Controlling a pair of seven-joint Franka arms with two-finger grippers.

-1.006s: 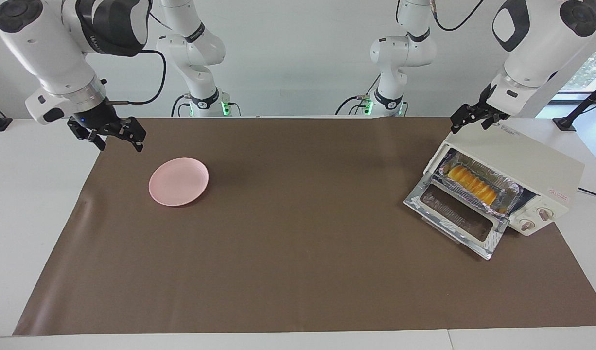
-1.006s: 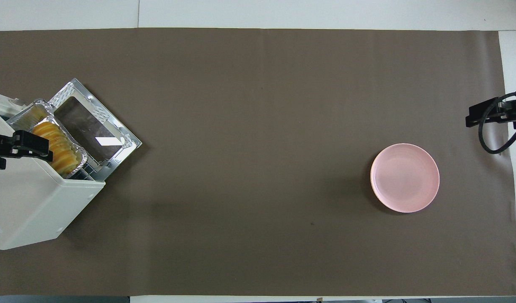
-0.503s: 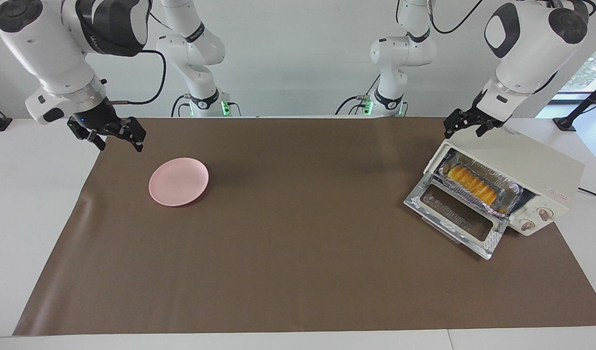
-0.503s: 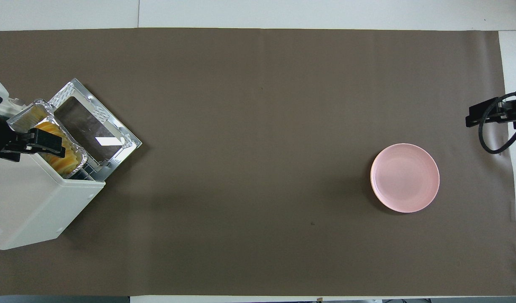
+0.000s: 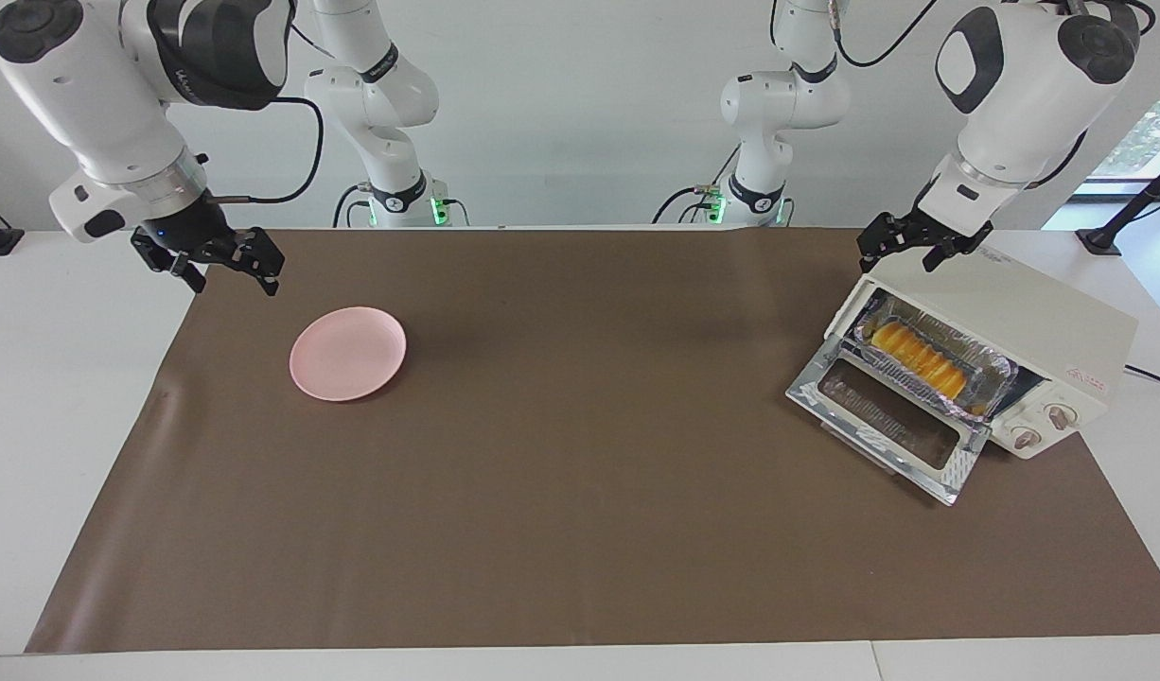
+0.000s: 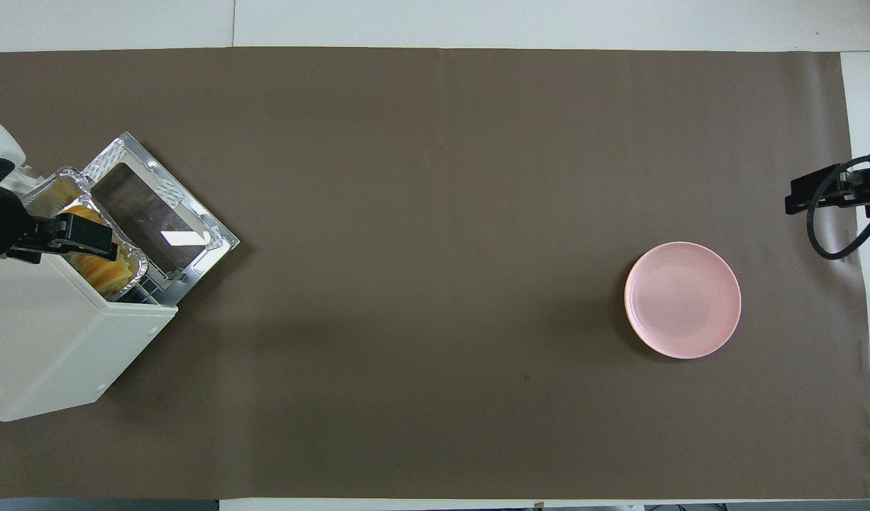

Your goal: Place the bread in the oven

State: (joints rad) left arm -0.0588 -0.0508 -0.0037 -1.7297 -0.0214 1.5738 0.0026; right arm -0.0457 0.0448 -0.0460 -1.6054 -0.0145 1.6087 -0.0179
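The bread [image 5: 921, 364], a ridged yellow-orange loaf, lies in a crinkled foil tray [image 5: 999, 371] on the rack in the mouth of the cream-white oven [image 5: 1015, 303]. The oven's glass door [image 5: 887, 416] hangs folded down, open. From overhead, the bread [image 6: 103, 270] shows partly under my left gripper [image 6: 80, 240]. My left gripper [image 5: 900, 253] hovers open and empty over the oven's top front edge, above the tray. Over the mat's edge at the right arm's end, my right gripper [image 5: 219, 267] waits, open and empty.
A round pink plate [image 5: 348, 353] sits empty on the brown mat [image 5: 580, 492] toward the right arm's end. The oven [image 6: 45, 333] stands at the left arm's end, its door [image 6: 151, 213] facing the mat's middle. My right gripper [image 6: 807, 193] hangs by the mat's edge.
My left gripper has drifted across the oven's top toward its open front, now covering part of the bread from overhead. The right arm, bread, tray and plate have not moved.
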